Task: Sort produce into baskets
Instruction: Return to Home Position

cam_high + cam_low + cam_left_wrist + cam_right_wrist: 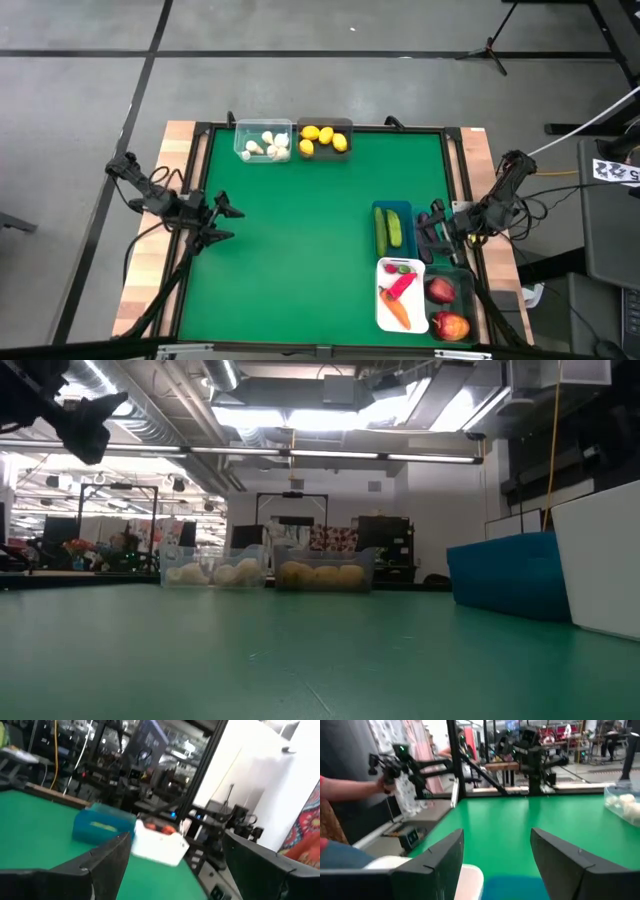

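Observation:
The produce lies sorted in the baskets. White bulbs fill the clear basket (265, 143) and lemons the dark grey one (325, 140), both at the far edge. Cucumbers lie in the blue basket (392, 228). A red pepper and a carrot lie in the white basket (402, 295), and red apples in the dark translucent basket (450, 305). My left gripper (227, 224) hovers open at the table's left edge, holding nothing. My right gripper (430, 235) stands open at the right edge, beside the blue basket and clear of it.
Open green mat (300, 250) stretches between the two arms. A raised dark frame (200, 180) borders the table. In the right wrist view a person's hand (385, 782) holds a black device beyond the table's near edge.

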Controlling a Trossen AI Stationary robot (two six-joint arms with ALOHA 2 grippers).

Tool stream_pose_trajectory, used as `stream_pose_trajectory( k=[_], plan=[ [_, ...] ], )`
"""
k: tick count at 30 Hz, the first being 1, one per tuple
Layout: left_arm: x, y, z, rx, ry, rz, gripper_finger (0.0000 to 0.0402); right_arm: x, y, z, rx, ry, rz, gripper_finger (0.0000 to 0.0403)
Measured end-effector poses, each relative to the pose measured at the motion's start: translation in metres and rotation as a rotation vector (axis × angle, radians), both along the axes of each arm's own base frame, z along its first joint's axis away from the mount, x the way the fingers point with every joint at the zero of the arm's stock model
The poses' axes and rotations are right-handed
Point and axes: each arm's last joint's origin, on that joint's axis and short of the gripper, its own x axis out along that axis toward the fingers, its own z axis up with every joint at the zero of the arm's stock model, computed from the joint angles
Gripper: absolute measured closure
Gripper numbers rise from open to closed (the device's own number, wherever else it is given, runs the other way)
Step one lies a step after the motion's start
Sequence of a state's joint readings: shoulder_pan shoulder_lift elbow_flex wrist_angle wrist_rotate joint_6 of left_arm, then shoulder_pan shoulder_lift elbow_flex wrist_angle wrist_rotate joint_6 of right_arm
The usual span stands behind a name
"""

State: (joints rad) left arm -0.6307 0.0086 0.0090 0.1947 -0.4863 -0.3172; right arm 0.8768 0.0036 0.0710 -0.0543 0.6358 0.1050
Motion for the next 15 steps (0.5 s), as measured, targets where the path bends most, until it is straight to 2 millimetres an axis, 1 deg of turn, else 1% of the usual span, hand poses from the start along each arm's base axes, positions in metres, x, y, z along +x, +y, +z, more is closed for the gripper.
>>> stream_pose_trajectory(
  k=[1,3,7,11,15],
  plan=[
    [0.0,0.0,-0.002,0.006,0.017,-0.001,0.0092,0.001,0.0,-0.004,0.002,0.008,-0.012,0.0173],
    [0.001,-0.001,-0.005,0.009,0.049,-0.004,0.0092,0.001,0.0,-0.005,0.023,0.004,-0.04,0.0173],
    [0.001,-0.001,-0.01,-0.03,0.104,-0.012,0.0092,0.002,0.0,-0.006,-0.017,0.004,-0.046,0.0173],
    [0.001,-0.001,-0.012,-0.073,0.125,-0.018,0.0092,0.002,0.0,-0.006,-0.035,0.003,-0.058,0.0173],
    [0.001,-0.001,-0.012,-0.067,0.124,-0.017,0.0092,0.002,0.0,-0.006,-0.036,0.004,-0.052,0.0173]
  ],
)
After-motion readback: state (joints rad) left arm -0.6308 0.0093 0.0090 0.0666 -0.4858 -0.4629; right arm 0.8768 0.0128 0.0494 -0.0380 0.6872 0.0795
